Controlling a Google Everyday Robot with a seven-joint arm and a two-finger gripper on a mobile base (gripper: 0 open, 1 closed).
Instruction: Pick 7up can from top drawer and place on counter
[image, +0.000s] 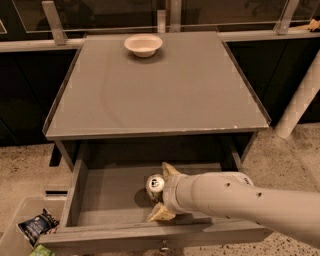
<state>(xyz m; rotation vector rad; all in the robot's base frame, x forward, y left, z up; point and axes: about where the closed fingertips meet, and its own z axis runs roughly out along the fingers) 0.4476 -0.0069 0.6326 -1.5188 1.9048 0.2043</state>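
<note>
Gripper (157, 192) sits low inside the pulled-out top drawer (100, 202), its two tan fingers (161, 214) spread wide on either side of the 7up can (155, 183) — I can't tell whether they touch it. The can stands upright on the drawer floor, near the middle. Above, the counter (160, 95) carries a white bowl (143, 45) by its far edge.

White bowl (143, 44) – upright, far back, left of centre. Clear bin (11, 222) btm left w/ dark snack bag (36, 225) inside. White post (300, 100) at rt – on speckled floor (25, 165).
</note>
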